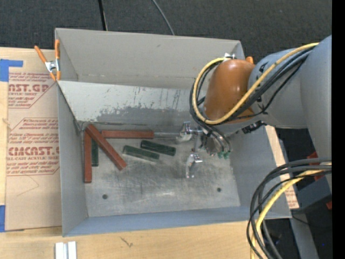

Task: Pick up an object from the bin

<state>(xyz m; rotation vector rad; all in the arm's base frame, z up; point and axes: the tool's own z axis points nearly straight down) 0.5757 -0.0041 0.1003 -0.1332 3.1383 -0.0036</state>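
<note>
Here the fingers (pixel 192 161) hang spread, empty, above bare bin floor (pixel 156 183) near its right edge.

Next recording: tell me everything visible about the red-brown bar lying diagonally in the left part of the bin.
The diagonal red-brown bar is a long, straight, matte stick, perhaps painted wood. It lies flat on the bin floor, slanting from the back left toward the middle. Its upper end meets two similar ones, a horizontal bar and a vertical bar; a short dark green stick lies beside it. The gripper stands apart, to its right.
</note>
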